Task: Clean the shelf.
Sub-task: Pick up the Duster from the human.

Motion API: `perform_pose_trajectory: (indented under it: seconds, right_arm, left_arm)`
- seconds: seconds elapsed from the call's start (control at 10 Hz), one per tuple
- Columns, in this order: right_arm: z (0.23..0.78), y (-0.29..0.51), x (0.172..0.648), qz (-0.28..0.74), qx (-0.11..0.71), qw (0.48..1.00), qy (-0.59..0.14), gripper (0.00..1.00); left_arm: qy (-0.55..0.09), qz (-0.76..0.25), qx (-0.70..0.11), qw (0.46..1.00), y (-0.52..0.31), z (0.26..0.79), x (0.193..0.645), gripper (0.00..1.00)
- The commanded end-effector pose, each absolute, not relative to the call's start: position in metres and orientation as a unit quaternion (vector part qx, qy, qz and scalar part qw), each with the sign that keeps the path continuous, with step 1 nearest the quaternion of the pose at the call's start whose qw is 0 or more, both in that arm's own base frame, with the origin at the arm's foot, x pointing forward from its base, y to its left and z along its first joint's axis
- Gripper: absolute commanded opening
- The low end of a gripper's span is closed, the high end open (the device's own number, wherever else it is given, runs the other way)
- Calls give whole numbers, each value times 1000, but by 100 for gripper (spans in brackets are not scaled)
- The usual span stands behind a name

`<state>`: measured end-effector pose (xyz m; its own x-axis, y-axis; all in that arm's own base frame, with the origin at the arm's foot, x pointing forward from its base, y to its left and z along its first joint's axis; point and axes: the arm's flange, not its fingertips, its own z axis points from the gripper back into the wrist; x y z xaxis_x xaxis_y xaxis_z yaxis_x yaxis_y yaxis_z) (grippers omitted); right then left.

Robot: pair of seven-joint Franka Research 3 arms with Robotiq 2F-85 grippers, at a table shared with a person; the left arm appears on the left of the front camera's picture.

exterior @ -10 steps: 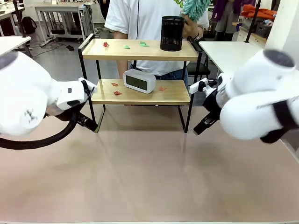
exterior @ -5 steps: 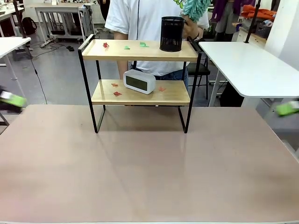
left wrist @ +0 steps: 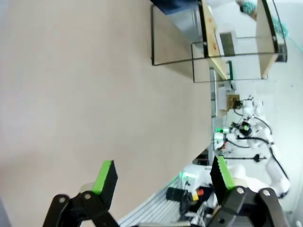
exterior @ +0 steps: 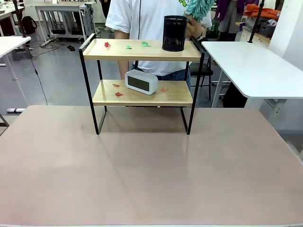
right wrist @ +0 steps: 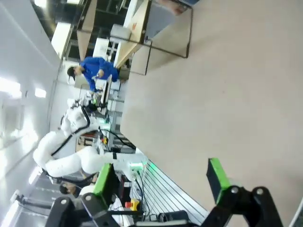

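Observation:
The shelf [exterior: 151, 52] stands at the table's far middle, two wooden boards on a black frame. Its top board carries a black mesh cup [exterior: 174, 33] plus red [exterior: 107, 45] and green scraps [exterior: 146, 45]. A white clock [exterior: 141, 82] and red scraps [exterior: 118, 94] lie on the lower board. Behind it a person's hand [exterior: 193, 28] holds a teal duster [exterior: 199, 7] beside the cup. My left gripper [left wrist: 163, 177] is open over bare tabletop, the shelf [left wrist: 217, 56] far off. My right gripper [right wrist: 160, 182] is open too, the shelf [right wrist: 138, 21] distant.
The pinkish table [exterior: 151, 170] stretches wide and bare in front of the shelf. A white table [exterior: 246, 61] stands at the right beyond the edge, and another at the far left [exterior: 9, 43]. The person in a white shirt stands close behind the shelf.
Both arms have swung outward and left the front view, the left one to the left, the right one to the right. The shelf and its things have stayed put.

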<state>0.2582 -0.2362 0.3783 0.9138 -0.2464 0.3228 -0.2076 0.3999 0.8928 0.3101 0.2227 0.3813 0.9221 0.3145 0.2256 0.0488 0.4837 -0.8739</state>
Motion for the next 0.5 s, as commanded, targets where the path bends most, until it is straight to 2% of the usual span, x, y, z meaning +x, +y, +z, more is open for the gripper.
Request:
perform_pose_trajectory:
  seconds: [0.0, 0.4]
  right_arm:
    - [403, -220, 245, 49, 532, 817, -218, 100]
    - [403, -220, 245, 49, 532, 817, -218, 100]
  left_arm:
    - [-200, 18, -493, 847, 211, 413, 296, 100]
    - [-200, 18, -493, 847, 211, 413, 296, 100]
